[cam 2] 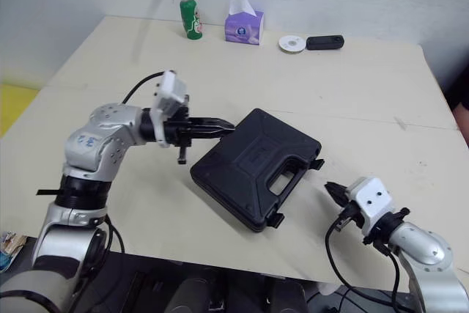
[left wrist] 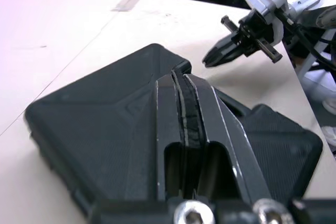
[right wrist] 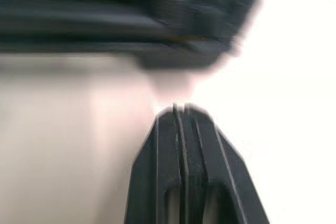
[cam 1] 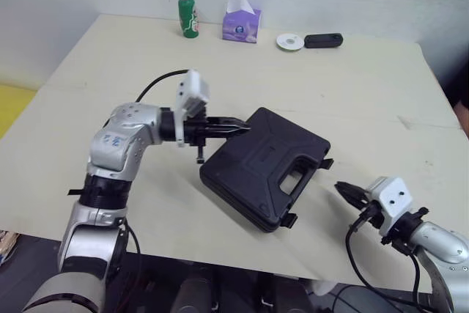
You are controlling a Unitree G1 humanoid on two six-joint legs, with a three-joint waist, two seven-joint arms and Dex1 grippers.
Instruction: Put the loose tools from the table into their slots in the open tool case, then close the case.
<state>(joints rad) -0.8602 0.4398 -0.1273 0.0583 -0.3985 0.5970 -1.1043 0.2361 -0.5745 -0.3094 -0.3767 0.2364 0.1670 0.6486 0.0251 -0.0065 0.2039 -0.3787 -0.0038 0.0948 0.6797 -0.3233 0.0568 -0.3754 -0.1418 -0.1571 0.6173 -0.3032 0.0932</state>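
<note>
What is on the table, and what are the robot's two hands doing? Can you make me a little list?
tool case: black tool case, lid shut, lying flat on the table
left gripper: left gripper shut, tips at the case's far corner
right gripper: right gripper shut, near the handle side, apart from the case
back of table: green can, tissue box, white disc, black gadget

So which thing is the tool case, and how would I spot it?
On the table, look at the near half, between the left gripper and the right gripper. There lies the tool case: a large flat black box, lid shut, with a moulded carry handle, far bigger than the small black gadget at the far edge.
</note>
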